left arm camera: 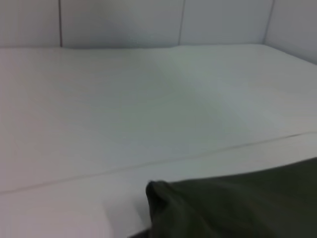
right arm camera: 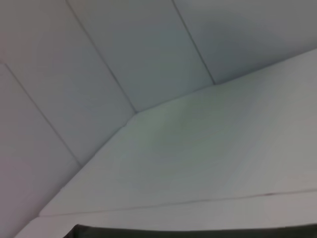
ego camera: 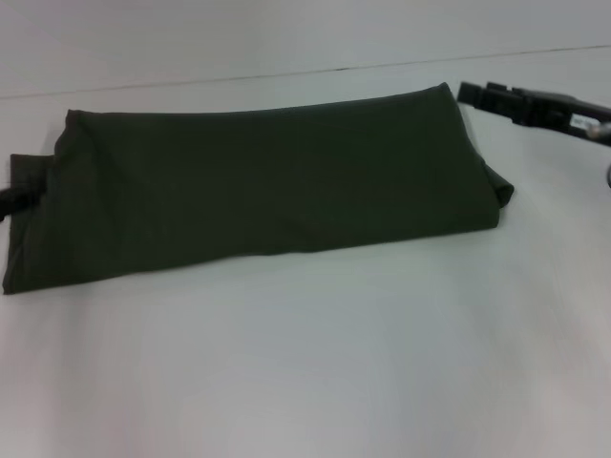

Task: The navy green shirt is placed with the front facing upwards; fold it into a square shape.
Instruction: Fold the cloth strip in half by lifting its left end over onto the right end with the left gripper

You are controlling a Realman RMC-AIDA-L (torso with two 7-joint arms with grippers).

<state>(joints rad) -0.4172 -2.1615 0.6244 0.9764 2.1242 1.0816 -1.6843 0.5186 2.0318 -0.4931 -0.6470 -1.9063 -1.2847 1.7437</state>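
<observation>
The shirt [ego camera: 258,186] lies across the middle of the white table [ego camera: 305,363] as a long dark olive band, plain side up, no lettering showing. Its far edge runs close to a thin seam line in the tabletop, and its left end reaches almost to the table's left edge.

The band is far longer than it is deep, so I'd say it needs at least one more fold end over end to come out square. The trouble spots are the two ends. On the right, a flap of an under-layer pokes out past the top layer, and on the left the corner is bunched into a soft lump that the left wrist view shows clearly. Fold over those and the layers would likely slip and skew, leaving a lopsided packet.

The cloth looks like soft matte cotton, limp, with shallow creases.

The right gripper [ego camera: 477,93] hovers just off the shirt's far right corner, not touching it. The left gripper [ego camera: 8,200] is only a dark sliver at the shirt's left end. I cannot tell whether either claw is released or clenched.
</observation>
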